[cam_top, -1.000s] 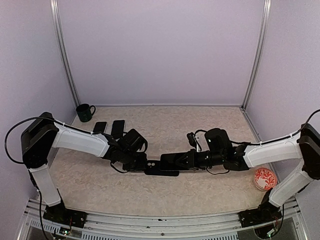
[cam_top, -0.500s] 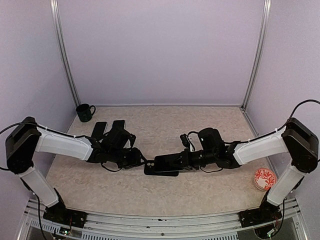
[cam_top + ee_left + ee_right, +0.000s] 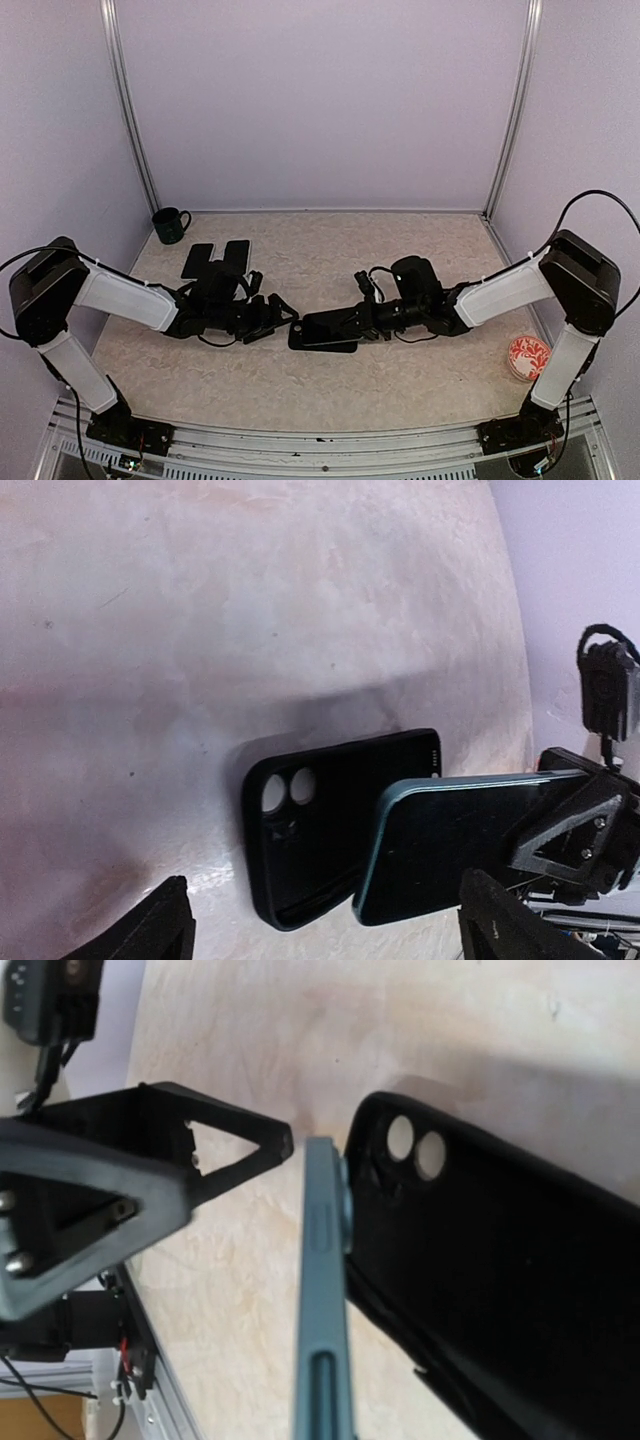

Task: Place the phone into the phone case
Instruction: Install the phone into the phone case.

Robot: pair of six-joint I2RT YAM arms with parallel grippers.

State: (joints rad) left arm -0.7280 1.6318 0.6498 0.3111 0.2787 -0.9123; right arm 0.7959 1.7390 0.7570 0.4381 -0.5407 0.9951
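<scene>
A black phone case point(image 3: 310, 830) lies open side up on the table, its camera holes at the left end; in the top view the case point(image 3: 322, 344) sits between the two arms. A teal-edged phone point(image 3: 450, 850) hangs tilted over the case's right half, with its lower corner at the case. My right gripper point(image 3: 363, 318) is shut on the phone's far end. In the right wrist view the phone point(image 3: 325, 1300) shows edge-on beside the case point(image 3: 500, 1290). My left gripper point(image 3: 285, 313) stands open just left of the case, nothing between its fingers point(image 3: 165, 925).
A dark green mug point(image 3: 170, 224) stands at the back left corner. Two dark flat phones or cases point(image 3: 198, 260) point(image 3: 234, 254) lie behind the left arm. A red patterned dish point(image 3: 529, 357) sits at the right, near the right arm's base.
My left gripper has opened wide and risen a little. My right gripper has carried the phone a little left, over the case.
</scene>
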